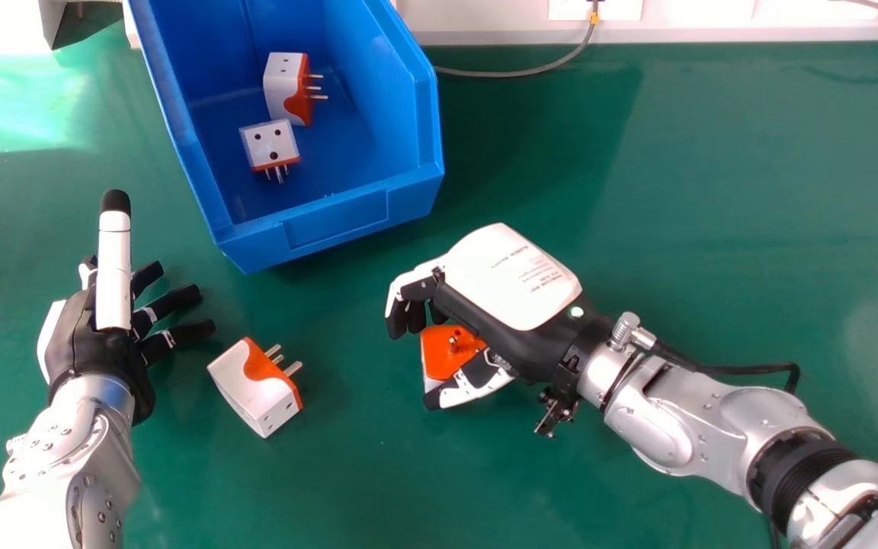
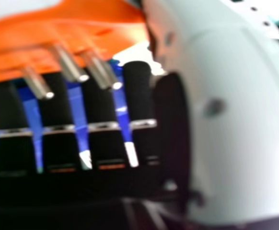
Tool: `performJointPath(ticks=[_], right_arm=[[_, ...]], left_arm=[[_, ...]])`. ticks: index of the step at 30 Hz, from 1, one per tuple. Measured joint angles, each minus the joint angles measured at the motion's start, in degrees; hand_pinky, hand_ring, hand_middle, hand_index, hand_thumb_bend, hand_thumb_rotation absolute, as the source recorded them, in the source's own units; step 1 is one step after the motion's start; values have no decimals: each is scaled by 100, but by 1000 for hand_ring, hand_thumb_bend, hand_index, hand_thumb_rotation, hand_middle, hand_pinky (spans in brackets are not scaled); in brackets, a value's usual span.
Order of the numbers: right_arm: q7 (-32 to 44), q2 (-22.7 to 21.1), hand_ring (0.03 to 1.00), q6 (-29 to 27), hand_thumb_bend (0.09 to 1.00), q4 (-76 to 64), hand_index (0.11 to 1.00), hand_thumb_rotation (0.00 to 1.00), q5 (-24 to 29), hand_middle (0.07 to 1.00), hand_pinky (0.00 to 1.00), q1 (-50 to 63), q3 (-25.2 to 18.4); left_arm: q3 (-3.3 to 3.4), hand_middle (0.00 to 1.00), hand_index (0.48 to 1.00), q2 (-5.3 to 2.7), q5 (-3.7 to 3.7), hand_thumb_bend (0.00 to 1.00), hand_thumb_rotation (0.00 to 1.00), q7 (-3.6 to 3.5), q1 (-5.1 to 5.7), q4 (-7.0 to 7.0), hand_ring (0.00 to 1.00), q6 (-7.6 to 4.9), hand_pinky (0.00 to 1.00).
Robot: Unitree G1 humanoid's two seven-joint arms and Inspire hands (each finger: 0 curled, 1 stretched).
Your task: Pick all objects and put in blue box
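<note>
My right hand [image 1: 511, 286] is over the table right of centre, its fingers and thumb curled round an orange and white plug adapter [image 1: 450, 352]. In the right hand view the adapter [image 2: 77, 24], pins showing, lies against the dark fingers of my right hand [image 2: 72, 148]. Another adapter [image 1: 256, 387] rests on the green table between the two hands, pins pointing up and right. Two more adapters, one upper [image 1: 285, 88] and one lower [image 1: 269, 143], lie inside the blue box [image 1: 340, 229]. At the left, my left hand [image 1: 88, 343] stays open, holding nothing.
The green table [image 1: 675, 191] extends around the box, which stands at the back, left of centre. A grey cable [image 1: 515, 72] runs behind the box's right side along the white back edge [image 1: 485, 34].
</note>
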Motion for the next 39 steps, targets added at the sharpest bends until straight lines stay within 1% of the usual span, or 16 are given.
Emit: performJointPath(ticks=[7, 11, 13, 14, 15, 16, 17, 21, 22, 25, 28, 30, 33, 37, 38, 39], right_arm=[[37, 0, 466, 149, 496, 0, 519, 0, -28, 516, 356, 0, 7], [78, -4, 469, 445, 495, -32, 522, 0, -163, 518, 356, 0, 34], [85, -10, 492, 590, 502, -107, 519, 1, -216, 512, 385, 1, 72], [122, -12, 527, 661, 565, -179, 562, 56, -237, 556, 425, 0, 99], [180, -13, 527, 718, 565, -241, 562, 56, -244, 556, 425, -2, 116], [235, -14, 572, 774, 627, -286, 610, 119, -248, 610, 465, -3, 124], [307, -20, 572, 818, 627, -332, 610, 119, -253, 610, 465, -6, 127], [727, -80, 742, 1035, 802, -497, 756, 310, -217, 785, 588, -28, 126], [883, -110, 742, 1095, 802, -526, 756, 310, -190, 785, 588, -39, 112], [1415, -189, 844, 1314, 872, -676, 837, 400, -119, 878, 676, -44, 85], [1807, -244, 889, 1533, 898, -889, 873, 438, -96, 919, 728, -6, 59], [2038, -257, 921, 1687, 886, -1090, 897, 431, -82, 946, 778, 25, 43], [2461, -284, 934, 2027, 869, -1504, 906, 412, -97, 956, 799, 81, 32], [3011, -357, 964, 2557, 774, -2149, 925, 190, -223, 982, 837, 194, 102], [3133, -362, 968, 2684, 759, -2308, 926, 152, -243, 985, 839, 222, 127], [3234, -364, 968, 2784, 759, -2417, 926, 152, -279, 985, 839, 234, 151]], left_arm=[[0, 908, 992, 2, -1, 849, 923, -2, -1, 0, 753, 4, 647], [0, 908, 992, 7, -1, 849, 923, -7, -1, 0, 755, 7, 650], [2, 909, 992, 17, -1, 849, 923, -11, 1, 3, 756, 10, 651], [2, 909, 992, 20, -1, 849, 923, -13, 1, 6, 757, 10, 652], [1, 909, 992, 26, -1, 849, 923, -18, 1, 11, 757, 11, 652], [1, 909, 992, 28, -1, 849, 923, -26, 1, 14, 757, 11, 653], [1, 909, 992, 28, -1, 849, 923, -35, 1, 14, 757, 11, 653], [1, 908, 992, 29, 0, 850, 922, -56, 2, 14, 756, 12, 653], [1, 908, 992, 29, 1, 850, 922, -56, 3, 14, 756, 13, 653], [5, 908, 992, 33, 1, 850, 922, -55, 4, 16, 755, 12, 651], [4, 908, 992, 33, 1, 850, 922, -53, 5, 15, 753, 12, 650], [4, 909, 992, 33, 1, 850, 922, -49, 5, 12, 754, 13, 651], [1, 909, 992, 32, 0, 849, 922, -51, 4, 8, 754, 13, 652], [-1, 909, 992, 28, -4, 852, 923, -55, 7, -1, 757, 26, 653], [-1, 909, 992, 27, -4, 853, 923, -55, 7, -4, 758, 38, 653], [-3, 909, 992, 25, -5, 853, 923, -56, 6, -7, 758, 47, 653]])
